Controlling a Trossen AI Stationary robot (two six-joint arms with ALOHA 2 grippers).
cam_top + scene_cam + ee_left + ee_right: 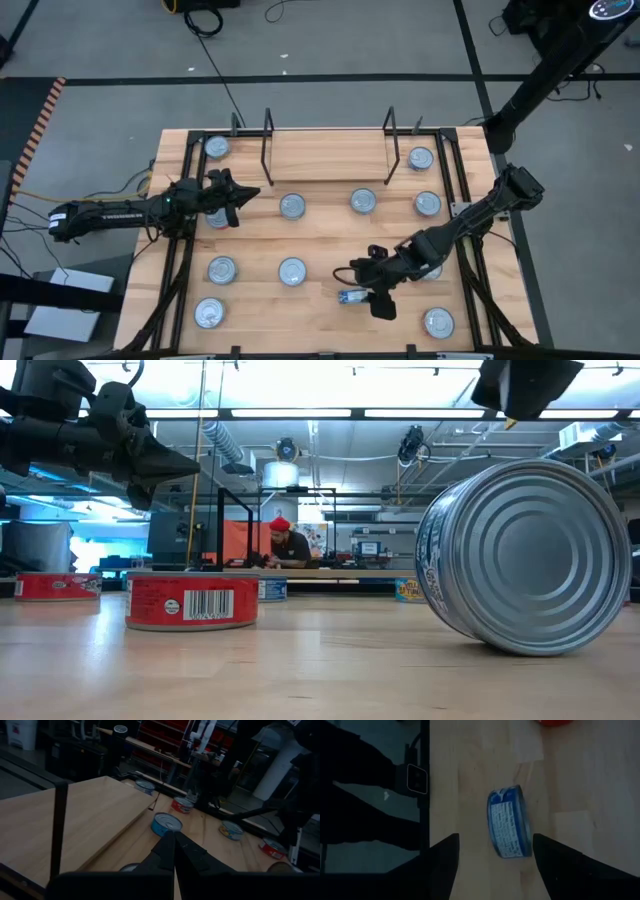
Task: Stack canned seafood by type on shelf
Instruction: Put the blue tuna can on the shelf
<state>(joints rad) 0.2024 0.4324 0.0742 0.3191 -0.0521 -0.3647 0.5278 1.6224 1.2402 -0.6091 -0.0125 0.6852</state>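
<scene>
While the right claw (365, 283) hangs over the worktop (320, 318) toward five o'clock from the centre, its two fingers stand spread wide with nothing between them. Just beyond their tips a blue-labelled tin (509, 822) sits tipped on its edge, label side up, free of both fingers (440, 865). In the low view that same tin (525, 555) stands on its rim, ribbed silver end facing the camera.

At nine o'clock, the left claw (250, 192) is clenched on nothing, raised over the board and pointing toward the shelf (325, 155), the bare wooden section at twelve o'clock between two black wire uprights (267, 140). No tin lies on that section.

Other tins lie flat and scattered: a row across the middle (363, 201), several toward seven o'clock (221, 269), one at five o'clock (438, 322), and one outside each upright at the far edge (420, 158). A red-labelled tin (192, 598) lies flat near the low camera.
</scene>
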